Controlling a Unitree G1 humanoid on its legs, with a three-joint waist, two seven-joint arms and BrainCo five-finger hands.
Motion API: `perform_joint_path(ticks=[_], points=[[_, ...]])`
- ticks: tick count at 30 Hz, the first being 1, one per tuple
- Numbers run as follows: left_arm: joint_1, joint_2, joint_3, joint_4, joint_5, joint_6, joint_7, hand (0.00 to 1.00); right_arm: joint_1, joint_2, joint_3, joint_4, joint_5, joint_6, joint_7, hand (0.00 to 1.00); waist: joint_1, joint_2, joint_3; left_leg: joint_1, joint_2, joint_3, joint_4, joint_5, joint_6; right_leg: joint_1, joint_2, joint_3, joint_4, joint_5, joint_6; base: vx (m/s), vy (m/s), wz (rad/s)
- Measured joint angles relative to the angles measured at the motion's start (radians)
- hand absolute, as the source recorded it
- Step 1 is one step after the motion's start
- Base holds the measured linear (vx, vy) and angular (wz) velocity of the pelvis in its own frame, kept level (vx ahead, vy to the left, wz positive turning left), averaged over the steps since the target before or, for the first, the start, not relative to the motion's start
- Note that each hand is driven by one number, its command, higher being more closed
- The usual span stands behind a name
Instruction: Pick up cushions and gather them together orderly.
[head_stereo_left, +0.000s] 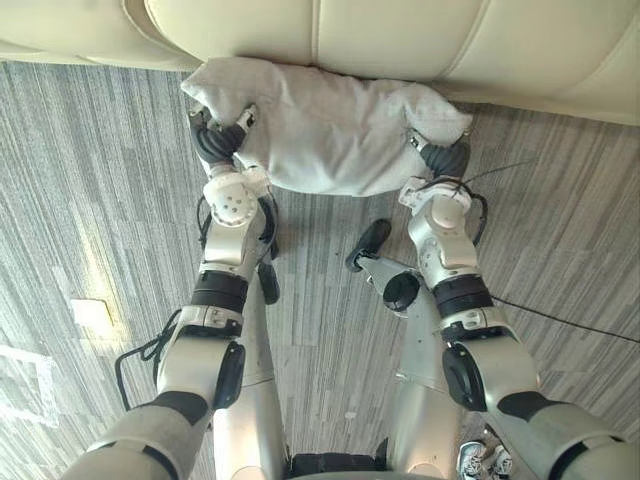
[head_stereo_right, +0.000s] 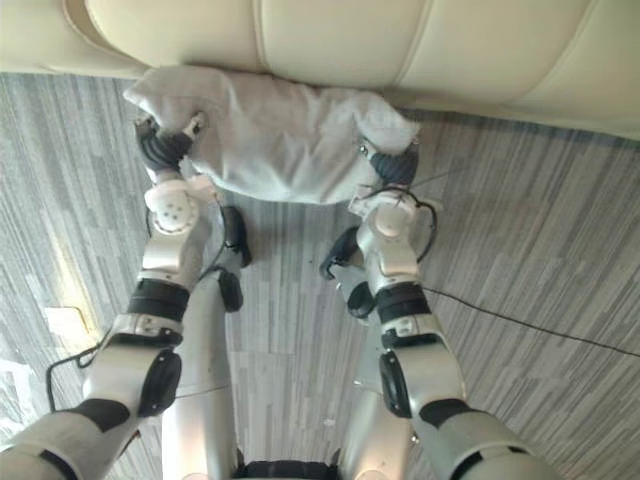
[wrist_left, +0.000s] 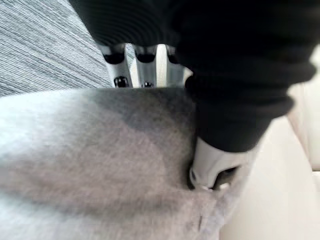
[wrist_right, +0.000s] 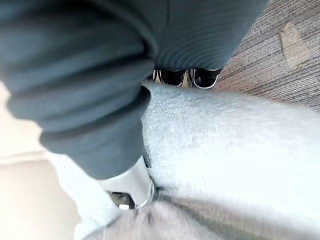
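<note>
Grey fabric cushion (head_stereo_left: 330, 125) spanning the space between the two hands, over the striped grey carpet floor (head_stereo_left: 80, 200) and just before the front edge of a cream leather sofa (head_stereo_left: 400, 35). Whether the cushion touches the sofa cannot be told.

Left: the left hand (head_stereo_left: 222, 138) grips the cushion's left end, just below its upper corner, with the cloth bunched around the dark ribbed cover. A pale square plate (head_stereo_left: 90, 313) lies on the floor well to the left of that arm.

Centre: the cushion's body sags slightly between the two grips, its long axis running across the robot's front.

Right: the right hand (head_stereo_left: 440, 155) clamps the right end, where the corner folds over the hand.

The head views give the cushion's whole outline and its place against the sofa, but hide the grips. The wrist views supply these. On the left, the fingers (wrist_left: 145, 70) pass behind the cushion while the thumb (wrist_left: 215, 160) presses into its near face — a pinch. On the right, the dark fingertips (wrist_right: 172, 76) show over the far edge and the thumb (wrist_right: 130, 185) digs into the fabric — a matching pinch.
</note>
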Motion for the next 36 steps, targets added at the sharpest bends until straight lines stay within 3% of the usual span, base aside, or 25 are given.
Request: perform_joint_path(ticks=[6,8,15,21,26,30,32,36], points=[[0.125,-0.018,-0.089,-0.181,0.000,-0.036,0.000,1.00,0.184,0.002,0.061,-0.206,0.017,-0.028,0.010,1.00,-0.003,0.000,-0.005,0.230,-0.002,0.038,-0.116,0.022,-0.007,0.199,0.031,0.014,-0.112,0.036,0.005,-0.05,-0.029,-0.09],[0.210,-0.046,-0.117,-0.221,0.001,-0.055,-0.002,1.00,0.302,0.005,0.077,-0.280,0.016,-0.046,0.016,1.00,-0.005,0.001,-0.066,0.293,-0.013,0.041,-0.165,0.028,-0.010,0.256,0.034,0.010,-0.149,0.040,0.011,-0.03,-0.037,0.04],[0.494,-0.088,-0.185,-0.357,0.000,-0.064,-0.012,1.00,0.604,0.020,0.140,-0.504,-0.036,-0.053,0.050,1.00,0.000,0.001,-0.092,0.587,-0.038,0.066,-0.272,0.032,-0.015,0.535,0.039,-0.003,-0.230,0.035,0.029,0.05,-0.016,0.05],[0.799,-0.079,-0.255,-0.464,0.001,-0.070,-0.064,1.00,0.921,0.019,0.196,-0.640,-0.157,-0.051,0.095,1.00,0.001,0.002,-0.288,0.818,-0.067,0.069,-0.481,0.076,-0.037,0.749,0.065,-0.041,-0.382,0.039,0.064,0.12,-0.015,0.13],[0.934,-0.052,-0.292,-0.496,0.002,-0.081,-0.104,1.00,0.987,0.010,0.197,-0.640,-0.202,-0.051,0.134,1.00,-0.003,0.032,-0.366,0.967,-0.075,0.071,-0.653,0.127,-0.042,0.875,0.111,-0.048,-0.518,0.082,0.080,0.15,-0.006,-0.04],[1.006,-0.043,-0.300,-0.514,-0.001,-0.081,-0.138,1.00,1.013,0.002,0.199,-0.640,-0.223,-0.051,0.150,1.00,-0.006,0.039,-0.382,1.015,-0.078,0.067,-0.629,0.114,-0.029,0.974,0.134,-0.047,-0.612,0.114,0.095,0.10,0.028,-0.01],[1.023,-0.038,-0.303,-0.520,-0.002,-0.081,-0.147,1.00,1.018,-0.019,0.205,-0.638,-0.247,-0.051,0.151,1.00,-0.002,0.040,-0.382,0.970,-0.076,0.039,-0.490,0.070,-0.009,1.018,0.132,-0.058,-0.636,0.119,0.103,0.06,0.079,0.17],[1.025,-0.038,-0.305,-0.520,-0.014,-0.083,-0.147,1.00,1.015,-0.030,0.210,-0.636,-0.285,-0.051,0.138,1.00,0.002,0.044,-0.385,0.902,-0.066,0.033,-0.328,0.063,0.000,1.073,0.123,-0.090,-0.679,0.130,0.118,0.00,0.099,0.27]])
